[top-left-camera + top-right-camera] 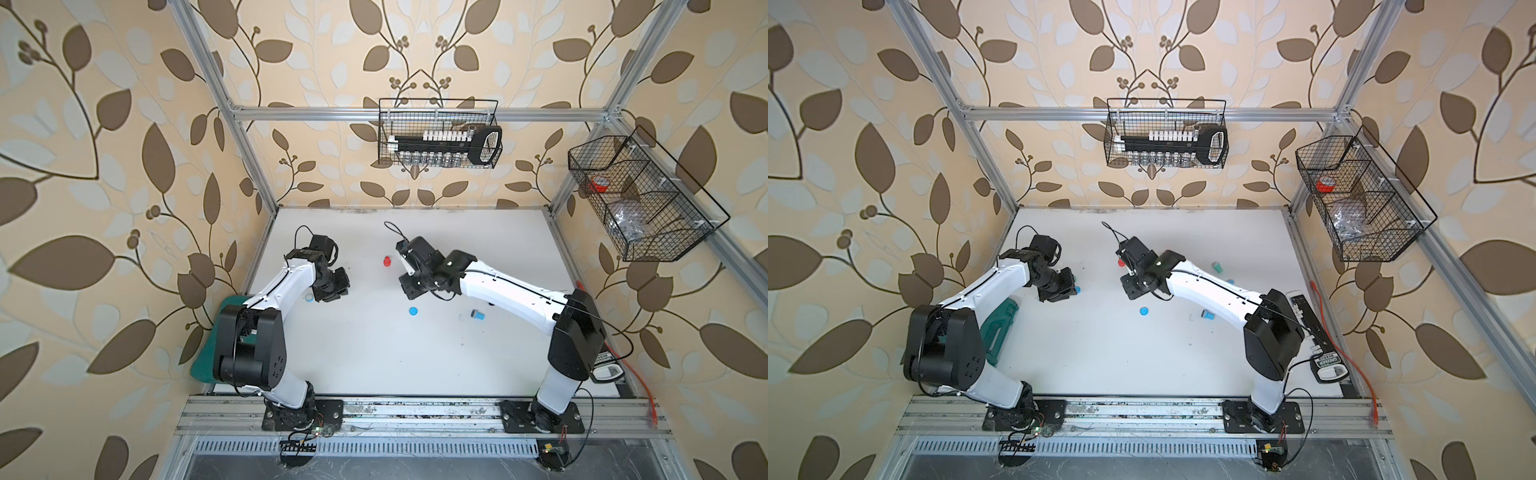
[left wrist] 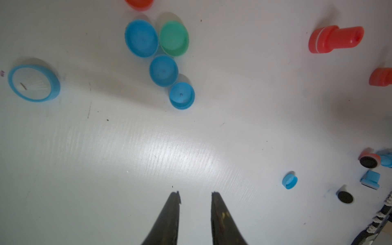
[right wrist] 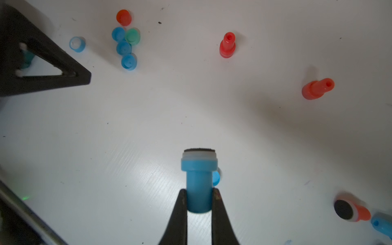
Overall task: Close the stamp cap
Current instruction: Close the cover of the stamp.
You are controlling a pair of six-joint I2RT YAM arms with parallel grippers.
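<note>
The right arm's jaws are clamped on the handle of a blue stamp [image 3: 199,184], holding it above the white table [image 1: 374,357] with its dark ink pad bare and pointing away from the wrist. In both top views the stamp is hidden under that wrist, near the middle of the table. A loose blue cap [image 3: 216,177] shows from behind the stamp's body, partly covered by it. The left arm's jaws stand slightly apart with nothing between them, over bare table and short of a cluster of blue caps [image 2: 163,70] that touches a green cap [image 2: 174,38]. A capped red stamp [image 1: 387,261] stands upright between the two wrists, toward the back. A second blue stamp [image 1: 478,314] lies on its side beside the right arm.
</note>
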